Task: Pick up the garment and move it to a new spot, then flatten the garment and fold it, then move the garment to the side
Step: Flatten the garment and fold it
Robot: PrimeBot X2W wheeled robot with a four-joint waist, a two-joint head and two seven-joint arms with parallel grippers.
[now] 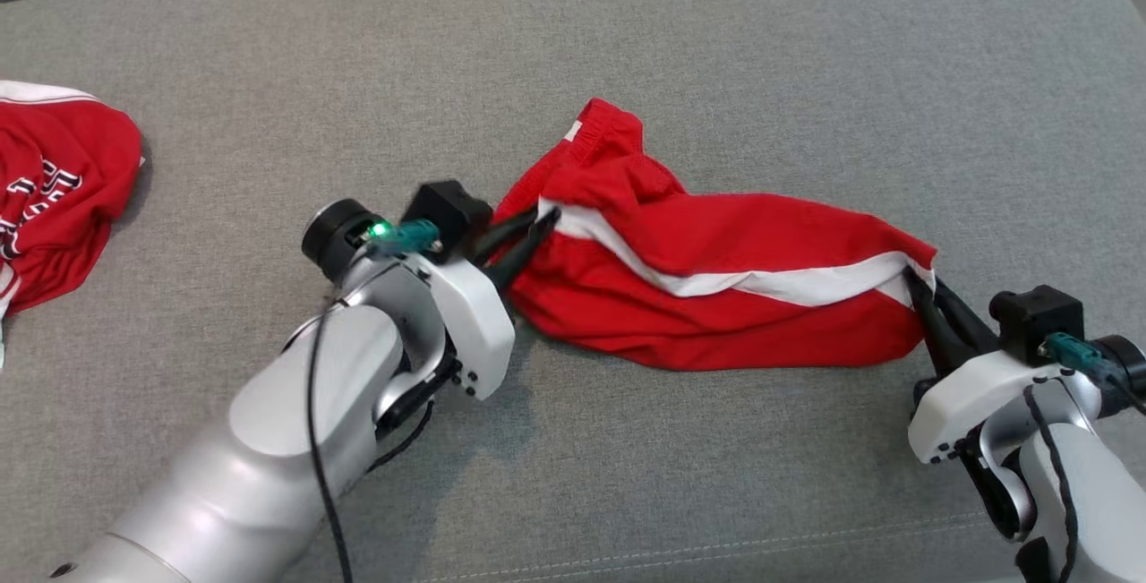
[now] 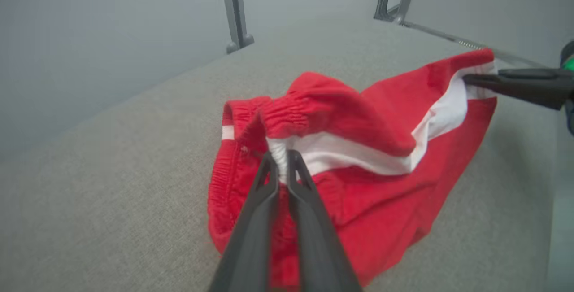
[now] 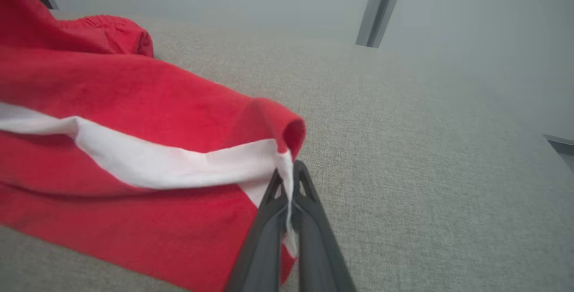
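The left claw (image 1: 540, 227) is closed on the waistband of the red shorts (image 1: 716, 314), and the right claw (image 1: 920, 286) is closed on the hem. The shorts lie crumpled on the grey surface (image 1: 627, 46), perhaps slightly lifted. Moving, flattening and folding remain.

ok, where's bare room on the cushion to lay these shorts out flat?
Widest bare patch: grey cushion behind the red shorts, up to its far edge and on past the right claw. Smaller gap between the left claw and the red jersey. Crowded: far left at the jersey, and the near side by both claws.
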